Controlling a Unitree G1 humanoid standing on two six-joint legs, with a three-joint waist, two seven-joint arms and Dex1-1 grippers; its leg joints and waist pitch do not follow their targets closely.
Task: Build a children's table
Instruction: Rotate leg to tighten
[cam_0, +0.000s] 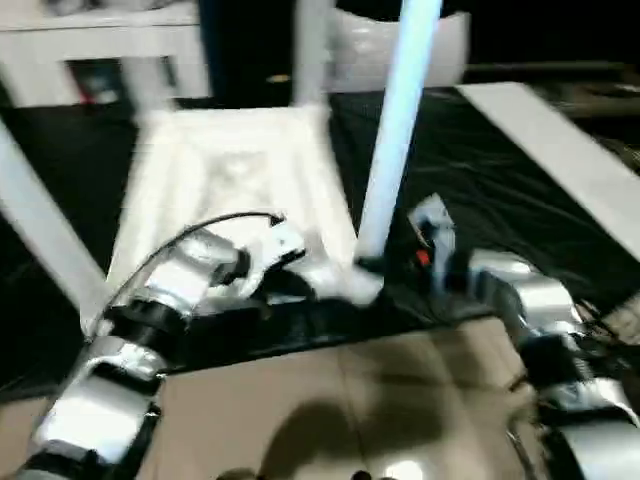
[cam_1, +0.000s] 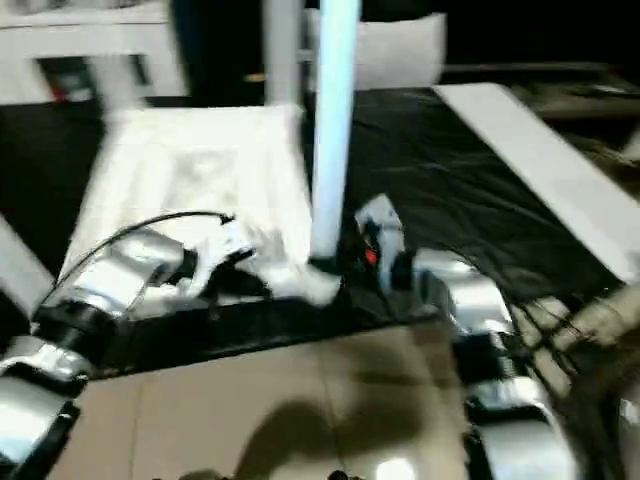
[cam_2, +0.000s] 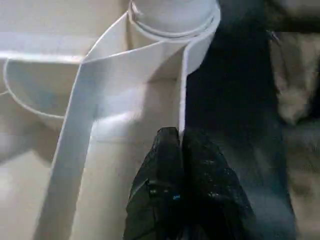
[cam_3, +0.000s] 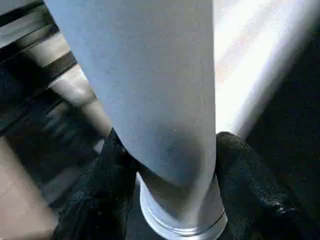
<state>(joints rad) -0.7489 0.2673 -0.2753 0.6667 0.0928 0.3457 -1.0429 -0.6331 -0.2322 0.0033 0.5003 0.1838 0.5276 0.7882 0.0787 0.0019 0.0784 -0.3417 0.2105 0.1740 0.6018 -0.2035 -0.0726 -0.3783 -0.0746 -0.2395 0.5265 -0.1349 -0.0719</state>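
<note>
The children's table lies upside down on a black cloth, its white ribbed underside (cam_0: 230, 170) facing up. A long white leg (cam_0: 395, 130) stands upright in the near right corner socket (cam_2: 175, 15). Other legs rise at the far corner (cam_0: 310, 50) and at the left (cam_0: 40, 235). My right gripper (cam_3: 170, 142) is shut on the near right leg just above its base, one black finger (cam_3: 100, 190) on each side. My left gripper (cam_2: 180, 137) is shut, its tips against the top's rim wall beside that socket.
A white pillow (cam_0: 440, 45) lies behind the table, and white furniture (cam_0: 100, 40) stands at the back left. A long white board (cam_0: 560, 150) lies on the black cloth (cam_0: 480, 180) to the right. A brown surface (cam_0: 330, 400) spans the front, between my forearms.
</note>
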